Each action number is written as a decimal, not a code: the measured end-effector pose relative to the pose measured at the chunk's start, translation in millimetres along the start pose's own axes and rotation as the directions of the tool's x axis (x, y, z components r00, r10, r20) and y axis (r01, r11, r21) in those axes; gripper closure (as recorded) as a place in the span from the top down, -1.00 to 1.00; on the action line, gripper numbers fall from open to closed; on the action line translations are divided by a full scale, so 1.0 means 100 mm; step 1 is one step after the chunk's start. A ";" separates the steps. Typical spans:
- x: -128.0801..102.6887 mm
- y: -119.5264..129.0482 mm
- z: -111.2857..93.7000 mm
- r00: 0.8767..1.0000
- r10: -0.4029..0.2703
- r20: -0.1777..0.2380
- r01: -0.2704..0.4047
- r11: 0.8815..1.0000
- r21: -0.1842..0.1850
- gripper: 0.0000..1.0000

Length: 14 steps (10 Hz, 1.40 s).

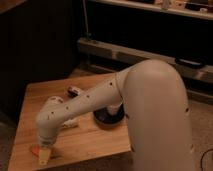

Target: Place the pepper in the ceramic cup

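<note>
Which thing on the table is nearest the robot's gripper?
The orange pepper, right beside the gripper at the near corner of the table; the black bowl sits much farther away.

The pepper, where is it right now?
In the camera view, the pepper lies at the near left corner of the wooden table, right beside the gripper reaching down there, and well away from the black bowl.

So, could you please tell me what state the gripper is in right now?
Gripper: low over the table at its near corner, at the pepper; open, closed or holding cannot be told.
</note>
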 end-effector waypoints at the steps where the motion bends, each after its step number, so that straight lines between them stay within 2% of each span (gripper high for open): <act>1: 0.03 0.01 0.04 1.000 -0.014 -0.008 0.014 1.000 0.011 0.60; 4: 0.03 0.03 0.15 0.999 -0.035 -0.026 0.035 0.999 0.023 0.60; 14: 0.11 -0.02 0.45 0.995 -0.012 -0.099 0.015 0.999 0.029 0.60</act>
